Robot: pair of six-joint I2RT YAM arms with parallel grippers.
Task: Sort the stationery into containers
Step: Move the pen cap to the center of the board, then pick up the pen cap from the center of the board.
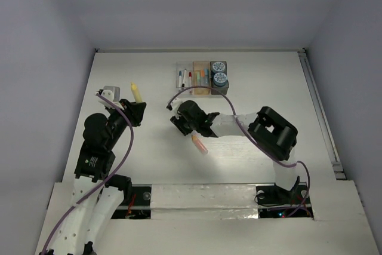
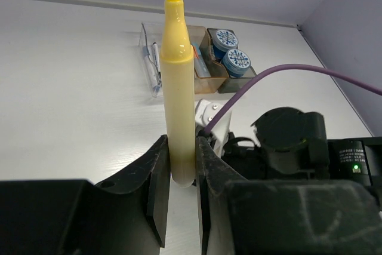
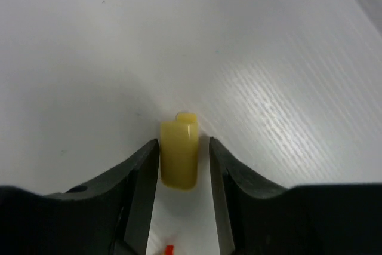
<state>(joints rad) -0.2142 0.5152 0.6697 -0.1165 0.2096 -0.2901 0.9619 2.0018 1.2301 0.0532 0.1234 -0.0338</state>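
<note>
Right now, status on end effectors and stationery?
Left end effector shut on yellow plastic marker. Right end effector around stubby yellow piece, grip unclear. Pinkish marker loose nearby.

top external: high, looked down on whole counter (image 1: 268,82) | left wrist: low, faced containers (image 2: 234,82) | right wrist: close above counter | shared: containers, top+left

Yellow marker (image 2: 178,88): uncapped, base clamped in the left gripper (image 2: 181,146), tip pointing out past the jaws, well left of the bins. Short yellow cap (image 3: 179,156) sits between the right gripper (image 3: 183,146) fingers; grip unclear. Pink marker (image 1: 200,144) lies diagonal on the table, near that gripper. Three bins are joined in a row at the far side. Clear bin (image 1: 184,91) holds thin pens (image 1: 184,77), orange bin (image 1: 202,63) holds stubby markers (image 1: 202,78), and dark grey bin (image 1: 228,73) holds two blue-white rolls (image 1: 219,79).
</note>
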